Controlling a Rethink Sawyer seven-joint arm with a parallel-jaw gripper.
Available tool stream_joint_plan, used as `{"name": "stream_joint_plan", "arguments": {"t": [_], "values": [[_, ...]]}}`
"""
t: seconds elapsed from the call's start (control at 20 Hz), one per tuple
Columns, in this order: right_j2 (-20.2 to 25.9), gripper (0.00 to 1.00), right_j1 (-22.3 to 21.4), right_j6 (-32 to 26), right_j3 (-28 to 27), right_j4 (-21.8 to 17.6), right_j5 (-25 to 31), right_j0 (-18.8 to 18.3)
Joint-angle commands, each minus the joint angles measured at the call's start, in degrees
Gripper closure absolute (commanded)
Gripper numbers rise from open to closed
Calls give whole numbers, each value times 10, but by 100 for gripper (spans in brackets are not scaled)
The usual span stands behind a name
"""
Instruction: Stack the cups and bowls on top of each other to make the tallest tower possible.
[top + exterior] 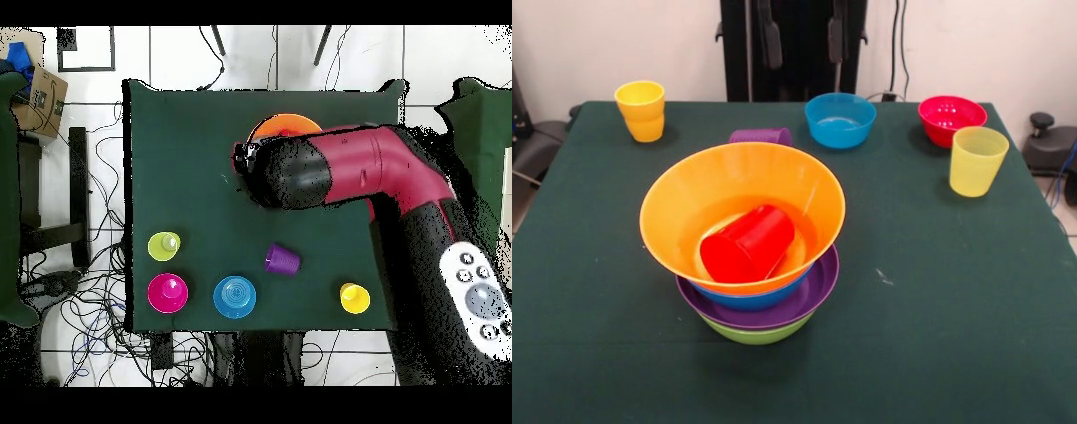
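The tower stands mid-table: a green bowl [759, 334] at the bottom, then a purple bowl [817, 287], a blue bowl [750, 297] and a wide orange bowl [689, 199] on top. A red cup [749, 243] lies on its side inside the orange bowl. Behind the tower, a purple cup [761, 136] lies tipped over. Also on the table are an orange-yellow cup [642, 110], a small blue bowl [839, 119], a red-pink bowl [951, 118] and a pale yellow cup [976, 160]. In the overhead view the red and black arm [330, 170] hangs over the tower and hides most of it. The front view shows the gripper's two fingers at the top.
The green table [953, 291] ends in edges on all sides. Cables and a cardboard box [40, 90] lie on the floor beside it. From above, the loose cups and small bowls sit in a row along the table side nearest the robot's base.
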Motion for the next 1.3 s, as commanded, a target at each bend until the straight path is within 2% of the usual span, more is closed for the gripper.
{"name": "stream_joint_plan", "arguments": {"t": [0.05, 0.15, 0.25, 0.35, 0.4, 0.45, 0.55, 0.7, 0.8, 0.95, 1.2, 1.3], "values": [[12, 0, -125, -14, 232, 26, -128, -56], [33, 0, -177, -39, 280, 74, -139, -91], [56, 0, -235, -91, 314, 141, -124, -124], [57, 0, -281, -138, 330, 197, -97, -140], [56, 0, -292, -151, 336, 211, -88, -145], [61, 0, -288, -148, 343, 208, -99, -152], [67, 0, -243, -102, 351, 154, -148, -153], [24, 0, -177, -26, 348, 53, -220, -119], [-2, 0, -153, -1, 341, 13, -243, -98], [-31, 0, -143, 31, 348, -20, -267, -74], [-60, 0, -144, 54, 383, -37, -308, -60], [-86, 0, -130, 68, 387, -55, -329, -47]]}}
